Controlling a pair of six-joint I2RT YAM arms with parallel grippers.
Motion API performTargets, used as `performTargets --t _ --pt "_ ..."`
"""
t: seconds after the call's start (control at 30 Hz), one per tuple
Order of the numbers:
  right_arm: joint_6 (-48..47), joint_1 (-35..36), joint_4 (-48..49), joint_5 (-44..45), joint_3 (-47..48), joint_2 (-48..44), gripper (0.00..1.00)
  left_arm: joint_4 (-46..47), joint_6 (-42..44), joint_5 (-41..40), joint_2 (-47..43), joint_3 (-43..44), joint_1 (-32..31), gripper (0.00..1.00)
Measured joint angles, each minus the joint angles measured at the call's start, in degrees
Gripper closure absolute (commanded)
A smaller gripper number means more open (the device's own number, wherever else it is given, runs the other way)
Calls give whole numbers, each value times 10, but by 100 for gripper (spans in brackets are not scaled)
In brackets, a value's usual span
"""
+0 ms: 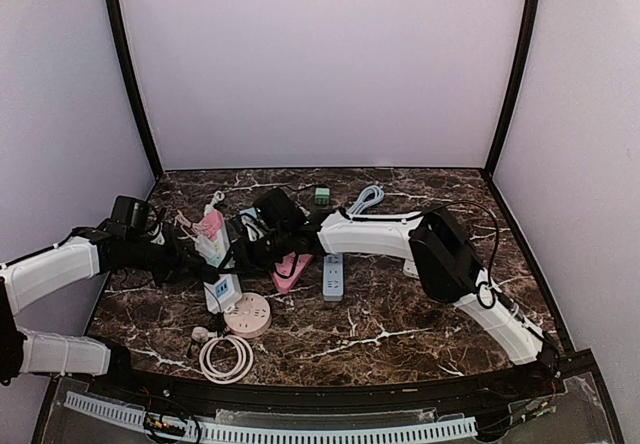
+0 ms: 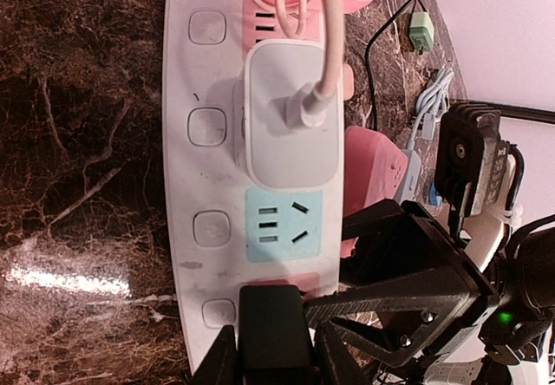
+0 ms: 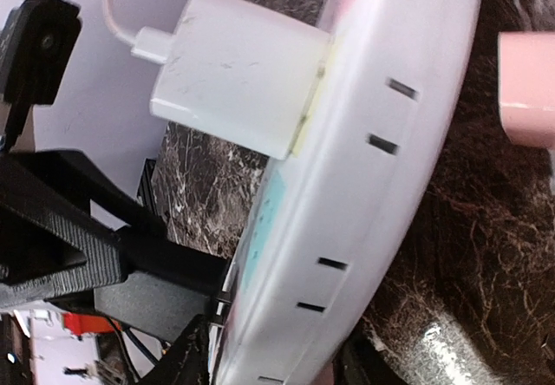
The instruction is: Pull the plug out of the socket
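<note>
A white power strip with pink and blue sockets lies at the table's left. A white adapter with a pale cable is plugged into it. A black plug sits at the strip's near end, over a pink socket. My left gripper is shut on the black plug. In the right wrist view the plug stands slightly off the strip, with its metal pins showing in the gap. My right gripper is closing across the strip's body.
A round pink socket and a coiled white cable lie near the front. A blue power strip, a pink block, a green piece and a pale cable bundle lie mid-table.
</note>
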Motion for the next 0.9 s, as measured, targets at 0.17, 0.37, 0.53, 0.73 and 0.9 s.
performTargets --t 0.17,0.37,0.53,0.73,0.9 --pt "50 -2 -10 -5 28 18 77 -2 -4 -7 -2 -2 0 99" --pt "48 -5 -36 7 121 66 91 -12 -6 -26 1 6 0 99" --pt "50 -4 -38 14 162 93 98 -38 -3 -53 8 26 0 99" --pt "50 -3 -18 41 167 97 100 -72 -5 -73 7 50 0 99" --pt "47 -2 3 63 167 97 100 -100 -12 -82 2 67 0 99"
